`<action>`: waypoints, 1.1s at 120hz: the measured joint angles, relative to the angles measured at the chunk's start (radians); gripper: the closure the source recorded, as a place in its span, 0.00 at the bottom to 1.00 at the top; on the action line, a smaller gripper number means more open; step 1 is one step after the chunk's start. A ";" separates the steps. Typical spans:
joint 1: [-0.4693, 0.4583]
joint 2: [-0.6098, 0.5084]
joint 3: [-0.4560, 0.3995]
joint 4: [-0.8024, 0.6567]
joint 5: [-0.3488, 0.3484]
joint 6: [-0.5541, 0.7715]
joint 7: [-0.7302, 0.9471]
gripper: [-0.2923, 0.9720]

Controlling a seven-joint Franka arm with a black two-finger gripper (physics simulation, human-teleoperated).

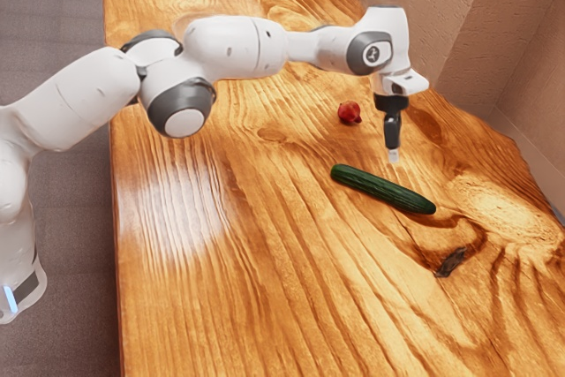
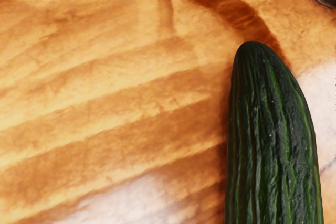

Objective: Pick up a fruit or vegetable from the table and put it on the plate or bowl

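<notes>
The cucumber (image 1: 383, 189) lies flat on the table (image 1: 221, 289), near the gripper (image 1: 393, 156) and apart from it. I cannot tell whether the gripper is open or closed. The cucumber's long axis slants from the exterior view's left down to its right. That view adds a small red fruit (image 1: 350, 113) beyond the gripper, while the wrist view has the cucumber's (image 2: 270, 140) rounded end and ridged skin.

Cucumber (image 2: 270, 140): dark green, with paler lengthwise streaks.
Table (image 1: 265, 289): orange-brown wood, bold darker grain bands, blackish cracks, pale sheen patches.
Fruit (image 1: 350, 113): red.
Arm (image 1: 221, 49): white, grey joints.
Gripper (image 1: 393, 156): black, pale tip.
Floor (image 1: 53, 6): grey.
Walls (image 1: 459, 6): tan.
</notes>
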 joint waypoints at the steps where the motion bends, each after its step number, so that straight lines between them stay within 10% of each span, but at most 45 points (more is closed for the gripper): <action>1: 0.000 0.001 -0.001 0.000 0.000 -0.001 0.004 0.23; 105: -0.029 0.086 -0.074 0.048 0.049 -0.099 0.196 0.23; 132: -0.030 0.089 -0.076 0.048 0.051 -0.089 0.208 0.56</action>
